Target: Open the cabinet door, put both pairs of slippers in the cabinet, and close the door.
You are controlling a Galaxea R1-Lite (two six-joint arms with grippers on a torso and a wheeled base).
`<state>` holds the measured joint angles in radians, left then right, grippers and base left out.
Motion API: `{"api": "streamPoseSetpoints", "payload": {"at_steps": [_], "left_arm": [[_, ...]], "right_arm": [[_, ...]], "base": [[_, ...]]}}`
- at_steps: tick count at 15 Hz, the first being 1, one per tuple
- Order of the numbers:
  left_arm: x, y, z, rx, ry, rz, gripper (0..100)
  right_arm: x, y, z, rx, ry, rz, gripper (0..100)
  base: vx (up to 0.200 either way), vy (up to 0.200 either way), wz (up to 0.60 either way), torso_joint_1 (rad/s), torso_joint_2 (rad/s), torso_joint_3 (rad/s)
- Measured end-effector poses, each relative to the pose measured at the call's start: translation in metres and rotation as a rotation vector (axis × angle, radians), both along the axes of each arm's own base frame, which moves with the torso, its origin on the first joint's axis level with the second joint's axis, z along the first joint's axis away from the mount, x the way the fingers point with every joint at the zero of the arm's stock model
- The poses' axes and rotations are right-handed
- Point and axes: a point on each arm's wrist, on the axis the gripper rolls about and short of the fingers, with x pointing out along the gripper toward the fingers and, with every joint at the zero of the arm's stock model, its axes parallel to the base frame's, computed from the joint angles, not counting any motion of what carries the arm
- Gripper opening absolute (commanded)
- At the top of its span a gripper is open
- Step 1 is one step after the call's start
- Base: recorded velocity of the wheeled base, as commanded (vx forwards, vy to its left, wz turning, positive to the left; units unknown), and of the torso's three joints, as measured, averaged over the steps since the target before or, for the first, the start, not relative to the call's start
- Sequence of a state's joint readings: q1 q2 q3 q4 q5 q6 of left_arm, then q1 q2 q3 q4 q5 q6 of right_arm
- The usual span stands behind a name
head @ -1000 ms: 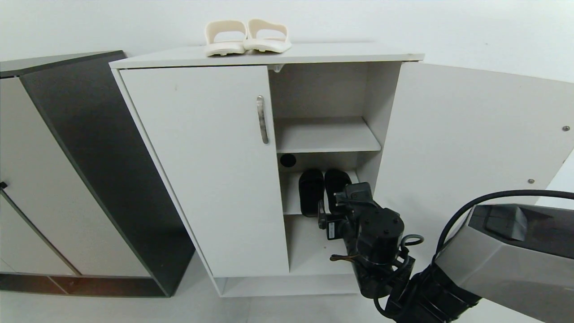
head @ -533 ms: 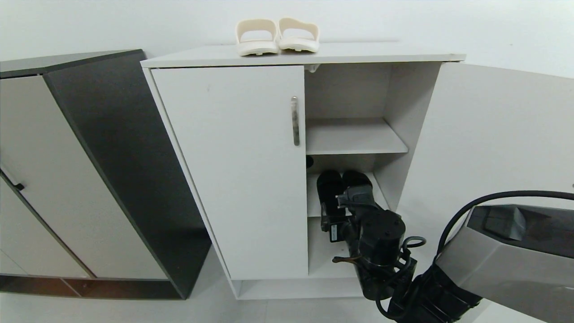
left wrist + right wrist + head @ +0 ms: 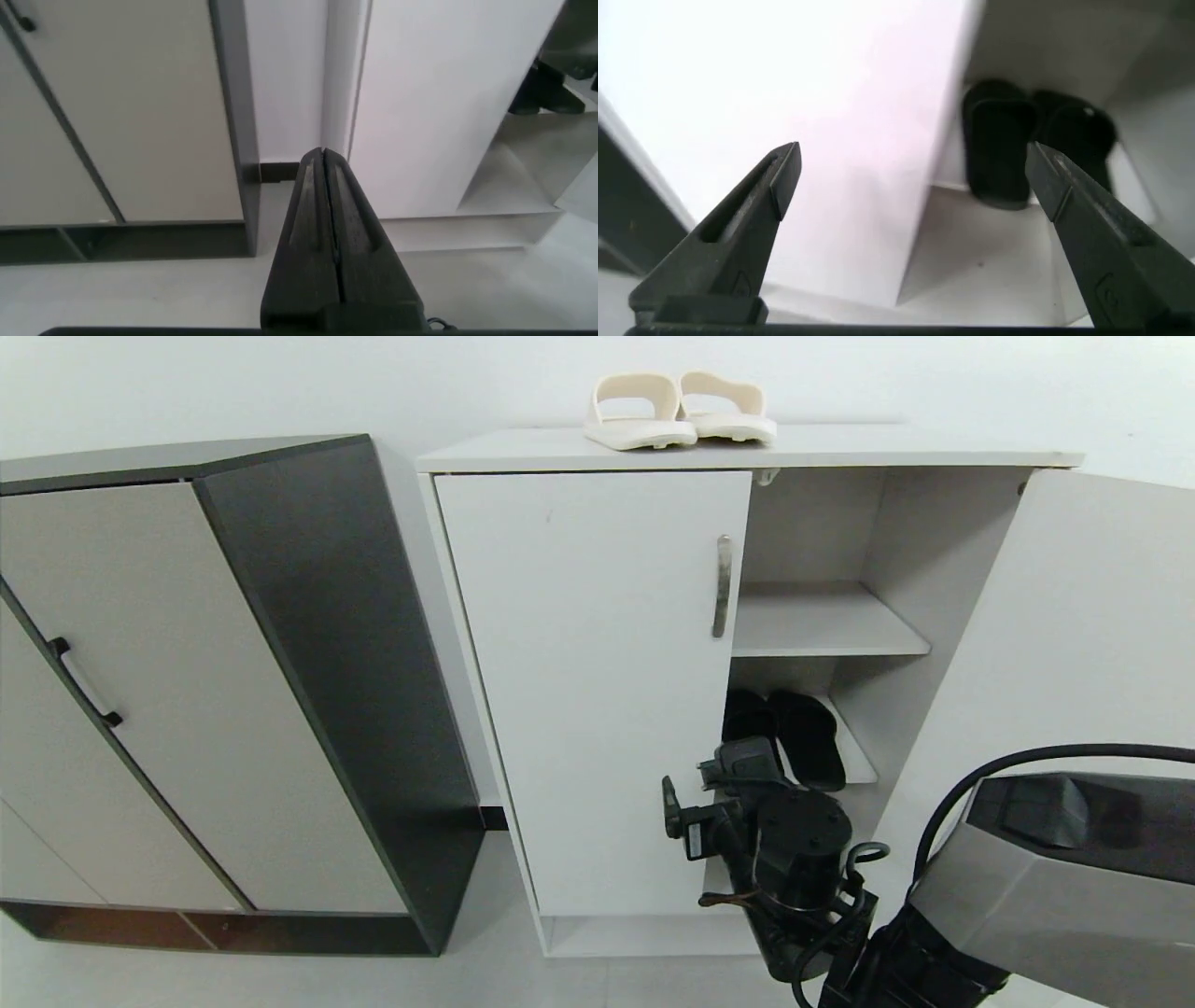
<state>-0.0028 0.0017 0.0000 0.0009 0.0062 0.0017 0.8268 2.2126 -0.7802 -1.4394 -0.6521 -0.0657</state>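
- Two pairs to account for: the black slippers lie side by side on the middle shelf inside the cabinet. The cream slippers sit on the cabinet's top, not yet put away
- Right-hand door stands swung wide. I judge that is on purpose, since the second pair must go in before I shut it. Left-hand door is closed, with its handle at the inner edge
- Right gripper: fingers spread wide, nothing between them. It hangs low in front of the closed door's inner edge, below and short of the black pair (free for the next pick, as I read it)
- Left gripper: fingers pressed together, holding nothing. It points nearly level toward the gap between the white cabinet and the dark cabinet. My guess is it is parked clear, as the work is on the other side
- Versus 0.5 s ago: the whole head picture has slid rightward, both cabinets alike, so the camera moved and not the furniture. Both pairs are unmoved on shelf and top. The right arm keeps its place in frame, so it now faces the closed door's edge rather than the open bay
- Upper shelf is my likely target for the cream pair
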Motion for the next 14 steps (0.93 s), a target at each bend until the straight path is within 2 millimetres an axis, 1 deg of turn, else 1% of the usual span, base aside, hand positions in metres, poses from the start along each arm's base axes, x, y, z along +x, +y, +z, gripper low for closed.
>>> {"api": "streamPoseSetpoints", "payload": {"at_steps": [2,14], "left_arm": [[0.0000,0.0000,0.0001,0.000,-0.001,0.001,0],[0.0000,0.0000,0.0001,0.000,-0.001,0.000,0]], "right_arm": [[0.0001,-0.0049,-0.0025,-0.021,0.011,0.011,100],[-0.0006,-0.0052,-0.0020,-0.022,0.009,0.018,100]], "base": [[0.000,0.000,0.00,0.000,0.00,0.000],[0.000,0.000,0.00,0.000,0.00,0.000]]}}
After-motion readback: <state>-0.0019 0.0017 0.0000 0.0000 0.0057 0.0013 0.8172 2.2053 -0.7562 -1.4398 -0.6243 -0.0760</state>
